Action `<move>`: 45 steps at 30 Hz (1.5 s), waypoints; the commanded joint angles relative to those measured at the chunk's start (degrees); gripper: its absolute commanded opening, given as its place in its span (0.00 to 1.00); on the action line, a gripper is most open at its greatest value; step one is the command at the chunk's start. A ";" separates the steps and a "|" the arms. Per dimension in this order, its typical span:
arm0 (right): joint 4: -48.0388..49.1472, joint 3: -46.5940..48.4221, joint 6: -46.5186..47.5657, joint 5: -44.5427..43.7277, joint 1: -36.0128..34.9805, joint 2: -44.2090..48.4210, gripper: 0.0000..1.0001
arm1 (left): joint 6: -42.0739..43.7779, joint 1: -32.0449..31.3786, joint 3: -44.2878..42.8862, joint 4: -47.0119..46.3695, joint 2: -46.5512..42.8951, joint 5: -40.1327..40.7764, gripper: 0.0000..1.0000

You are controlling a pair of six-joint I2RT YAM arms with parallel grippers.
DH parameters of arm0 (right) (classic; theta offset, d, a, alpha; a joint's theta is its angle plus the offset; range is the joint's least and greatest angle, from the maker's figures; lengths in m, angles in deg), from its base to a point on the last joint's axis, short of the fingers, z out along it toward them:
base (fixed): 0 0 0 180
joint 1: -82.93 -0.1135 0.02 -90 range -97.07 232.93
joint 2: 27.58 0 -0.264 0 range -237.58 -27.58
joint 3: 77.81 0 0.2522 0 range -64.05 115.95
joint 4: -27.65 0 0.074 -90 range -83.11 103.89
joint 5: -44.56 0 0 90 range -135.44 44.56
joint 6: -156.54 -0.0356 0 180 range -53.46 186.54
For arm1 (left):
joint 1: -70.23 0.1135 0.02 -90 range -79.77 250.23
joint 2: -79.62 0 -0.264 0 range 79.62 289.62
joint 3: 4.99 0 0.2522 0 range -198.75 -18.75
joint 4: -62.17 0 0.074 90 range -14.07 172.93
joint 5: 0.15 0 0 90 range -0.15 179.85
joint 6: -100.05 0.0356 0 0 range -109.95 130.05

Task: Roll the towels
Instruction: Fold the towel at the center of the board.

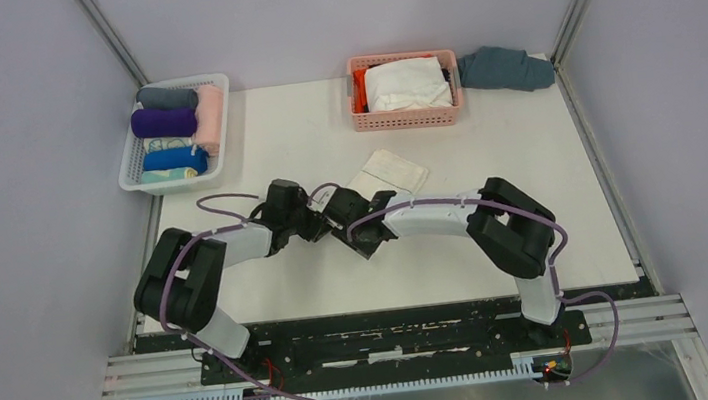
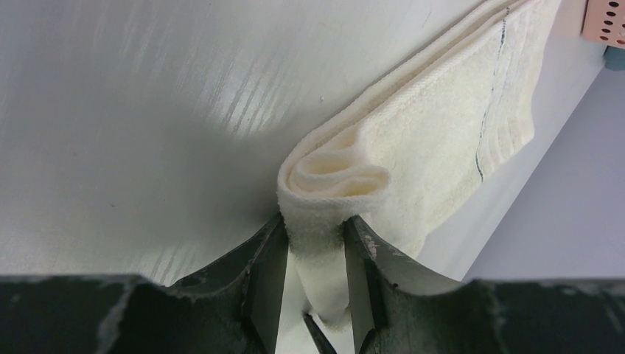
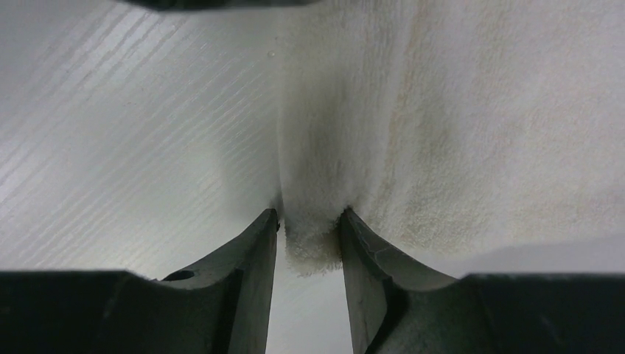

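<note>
Cream towel [image 1: 389, 171]: lay folded on the table [image 1: 533, 220], its long axis running away from your fingers toward the pink basket [image 1: 408, 117].
Your left gripper [image 2: 315, 221]: clamped its doubled near end.
Your right gripper [image 3: 308, 214]: pinched that end's corner.
Nearer arm: neither; both met there.

The left arm [image 1: 234, 244] and right arm [image 1: 432, 216] fold inward, elbows out to the sides, wrists almost meeting low at the middle. The left gripper [image 2: 315, 225] pinches a fold of the cream towel [image 2: 442, 140]. The right gripper [image 3: 309, 217] straddles the towel's edge, with both fingers touching it; whether it grips cannot be told.
</note>
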 commanded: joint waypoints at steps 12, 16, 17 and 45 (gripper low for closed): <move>-1.10 -3.35 -2.03 18.07 -1.21 3.15 0.01 | 5.74 -0.19 7.38 19.10 -12.35 10.45 0.39; 2.98 -4.95 -3.82 26.52 -0.97 5.05 0.01 | 6.69 -0.16 8.21 25.15 -21.76 13.10 0.44; 3.62 -5.08 -4.06 27.70 -0.80 5.02 0.01 | 6.90 -0.08 8.18 25.91 -23.34 13.19 0.47; 33.31 -15.90 -24.26 64.61 14.26 -2.36 0.01 | 5.36 -0.12 3.36 22.25 -23.23 6.09 0.71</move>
